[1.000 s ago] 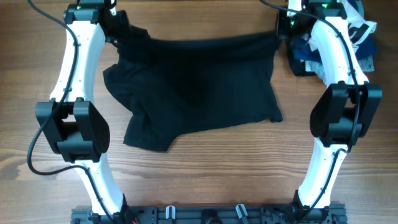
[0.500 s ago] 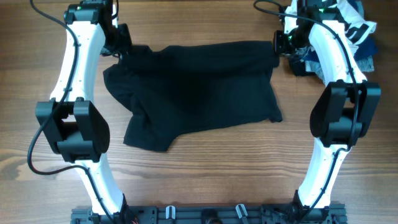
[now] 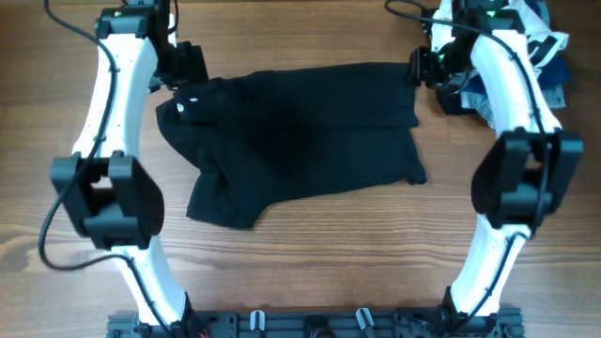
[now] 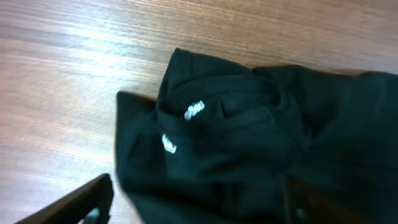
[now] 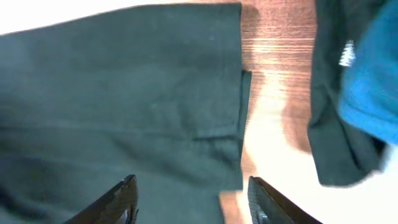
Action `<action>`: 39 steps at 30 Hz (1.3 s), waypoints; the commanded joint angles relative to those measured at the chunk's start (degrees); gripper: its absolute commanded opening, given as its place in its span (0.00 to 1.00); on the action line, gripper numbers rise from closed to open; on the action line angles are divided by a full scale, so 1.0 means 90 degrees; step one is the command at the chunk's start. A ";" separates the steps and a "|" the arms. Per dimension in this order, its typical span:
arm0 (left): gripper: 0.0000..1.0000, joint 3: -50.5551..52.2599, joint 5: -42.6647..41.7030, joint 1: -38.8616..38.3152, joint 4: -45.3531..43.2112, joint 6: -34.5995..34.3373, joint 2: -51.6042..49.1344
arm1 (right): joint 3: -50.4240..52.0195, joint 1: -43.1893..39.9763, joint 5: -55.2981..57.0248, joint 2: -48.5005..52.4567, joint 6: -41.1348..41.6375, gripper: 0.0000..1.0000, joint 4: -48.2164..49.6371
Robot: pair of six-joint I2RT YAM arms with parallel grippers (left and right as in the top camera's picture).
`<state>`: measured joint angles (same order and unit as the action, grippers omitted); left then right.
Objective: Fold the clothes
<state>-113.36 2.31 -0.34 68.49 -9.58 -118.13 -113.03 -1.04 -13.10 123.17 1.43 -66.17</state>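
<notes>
The clothes, a black T-shirt (image 3: 300, 131), lie loosely spread on the wooden table with the top edge folded down. A small white mark (image 3: 193, 100) shows near its upper left corner. My left gripper (image 3: 185, 68) hovers open just above that corner; in the left wrist view the shirt (image 4: 249, 137) and its white marks (image 4: 194, 110) lie between spread fingers (image 4: 87, 199). My right gripper (image 3: 423, 68) stands open over the shirt's upper right corner (image 5: 205, 93), with fingertips (image 5: 127, 193) apart and nothing between them.
A pile of other garments, white, blue and dark (image 3: 540, 56), lies at the back right beside the right arm; the right wrist view shows its blue and dark cloth (image 5: 367, 81). Bare wood (image 3: 310, 263) runs in front of the shirt.
Both grippers have opened and let go of the shirt's top corners. The top edge has dropped flat onto the table, and the white mark now shows.
</notes>
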 commanded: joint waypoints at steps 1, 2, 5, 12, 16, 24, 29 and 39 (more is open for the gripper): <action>0.91 -0.0182 0.0015 0.0056 0.0313 -0.0204 0.1297 | -0.0061 -0.0061 -0.0175 -0.1324 0.0027 0.62 -0.0330; 0.92 -0.0182 0.0015 0.0056 0.0461 -0.0214 0.1477 | -0.0061 -0.0061 -0.0175 -0.1610 0.0034 0.63 -0.0498; 0.94 -0.0182 0.0022 0.0056 0.0952 -0.0493 0.1936 | -0.0061 -0.0061 -0.0136 -0.2227 0.0121 0.65 -0.0993; 0.97 -0.0180 0.0151 0.0056 0.2001 -0.0945 0.2421 | -0.0058 -0.0061 0.0240 -0.3045 0.0372 0.66 -0.2011; 0.97 -0.0180 0.0260 0.0049 0.2642 -0.1243 0.2635 | -0.0058 -0.0058 0.0236 -0.3364 0.0525 0.66 -0.2392; 0.97 0.0865 0.0500 -0.0532 0.2968 -0.2285 0.3361 | 0.0044 -0.0046 0.0233 -0.3825 0.0561 0.66 -0.2837; 1.00 0.2968 0.0559 -0.1304 0.1819 -0.3167 0.4403 | 0.0573 -0.0046 0.0236 -0.4204 0.0675 0.66 -0.2705; 1.00 0.6115 0.0520 -0.1843 0.0005 -0.3995 0.5243 | 0.2854 0.0187 0.0238 -0.4867 0.1013 0.66 -0.1574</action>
<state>-63.68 6.17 -16.62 71.46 -41.34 -71.81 -92.86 -0.49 -11.51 80.86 7.94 -82.59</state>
